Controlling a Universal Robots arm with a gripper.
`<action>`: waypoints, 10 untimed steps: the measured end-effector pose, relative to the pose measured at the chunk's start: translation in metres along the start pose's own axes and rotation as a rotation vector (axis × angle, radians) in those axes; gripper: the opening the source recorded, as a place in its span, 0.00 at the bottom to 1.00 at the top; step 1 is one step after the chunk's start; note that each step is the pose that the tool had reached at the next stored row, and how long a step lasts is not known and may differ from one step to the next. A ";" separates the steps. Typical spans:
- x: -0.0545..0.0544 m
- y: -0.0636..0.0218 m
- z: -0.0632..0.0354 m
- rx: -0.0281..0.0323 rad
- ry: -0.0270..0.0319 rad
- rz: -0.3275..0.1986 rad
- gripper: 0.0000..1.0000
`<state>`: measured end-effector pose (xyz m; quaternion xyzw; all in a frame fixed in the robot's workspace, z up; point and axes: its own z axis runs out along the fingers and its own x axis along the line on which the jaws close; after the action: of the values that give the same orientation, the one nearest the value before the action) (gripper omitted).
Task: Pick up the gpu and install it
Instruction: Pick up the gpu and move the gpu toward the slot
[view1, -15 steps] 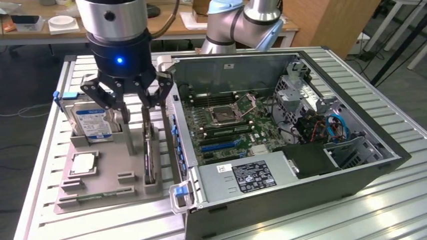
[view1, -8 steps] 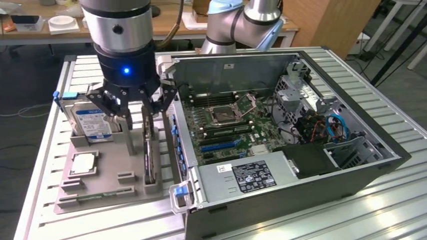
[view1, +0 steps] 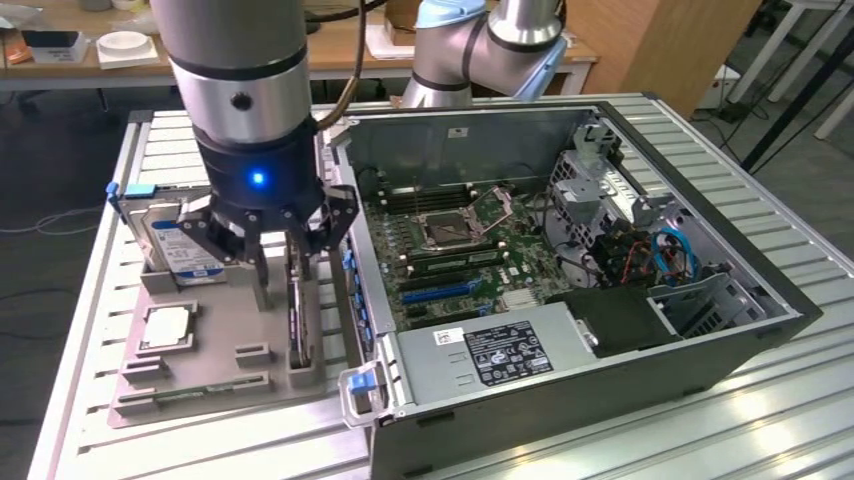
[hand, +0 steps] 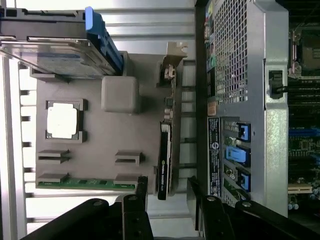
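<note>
Gpu (view1: 300, 335) (hand: 164, 162) stands on its long edge in a slot along the 3 o'clock side of the grey tray (view1: 200, 375) (hand: 100, 142), just beside the open computer case (view1: 561, 250) as the exterior view shows it. The tool (view1: 294, 285) (hand: 167, 184) hangs right above it, its fingers spread, one on each side of the card with a gap on both sides. A hard drive (view1: 180, 240) sits at the tray's 11 o'clock corner.

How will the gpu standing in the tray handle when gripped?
Probably stiff: the gpu is a thin flat card. Standing on edge in the tray, it could tip if nudged sideways. Likely light for its size, being so thin.
</note>
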<state>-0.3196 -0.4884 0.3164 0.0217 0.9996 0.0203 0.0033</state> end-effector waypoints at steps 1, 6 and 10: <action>0.000 -0.0010 0.0017 0.0000 0.0000 -0.001 0.44; 0.000 -0.0029 0.0057 0.0002 0.0011 -0.001 0.44; 0.000 -0.0029 0.0058 0.0000 0.0013 -0.001 0.44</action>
<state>-0.3201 -0.4910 0.3105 0.0211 0.9996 0.0204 0.0027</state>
